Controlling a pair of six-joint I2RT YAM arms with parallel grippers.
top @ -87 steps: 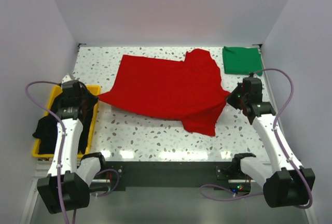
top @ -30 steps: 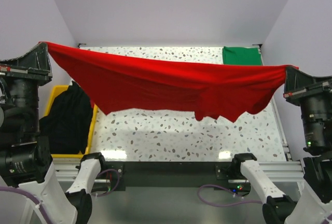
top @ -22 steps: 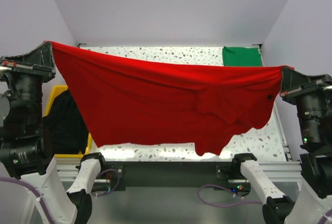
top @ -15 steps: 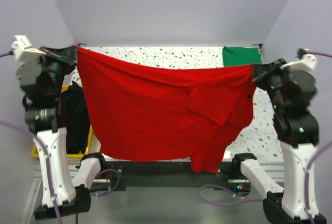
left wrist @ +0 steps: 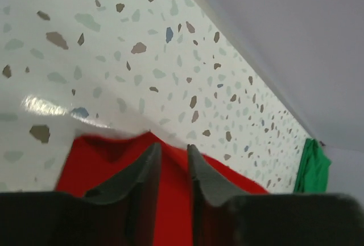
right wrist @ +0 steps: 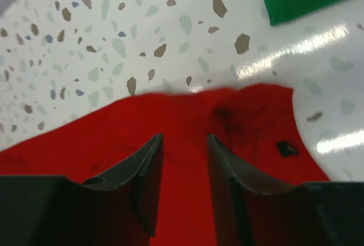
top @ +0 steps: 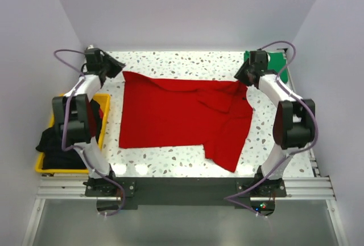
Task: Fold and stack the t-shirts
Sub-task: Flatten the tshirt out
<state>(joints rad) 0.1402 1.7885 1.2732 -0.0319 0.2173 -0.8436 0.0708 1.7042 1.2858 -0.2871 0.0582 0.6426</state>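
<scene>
Our left gripper point(left wrist: 173, 149) now has its fingers slightly apart, with only a narrow gap between them and nothing pinched there. The far left corner of the red t-shirt point(top: 176, 118) lies on the table just beneath the tips. Our right gripper point(right wrist: 184, 139) is parted a little wider, and its corner of the red cloth rests flat under the gap, not between the pads. A second ago both grippers were clamped on these corners and held the shirt high and stretched in the air between them. It has since been swung down and laid on the speckled table point(top: 170, 61), and both grips have let go. The shirt lies spread across the middle of the table, its far edge running between the two grippers. Most of it is flat, but a rumpled fold sits near the right far corner and a flap trails toward the near right. We judge the spreading step done and the folding not yet begun. That rumpled side may need smoothing first. The green t-shirt point(top: 278, 62) lies folded at the far right corner, just beside our right gripper, and the black t-shirt point(top: 54, 143) sits in the yellow bin point(top: 104, 115) on the left.
</scene>
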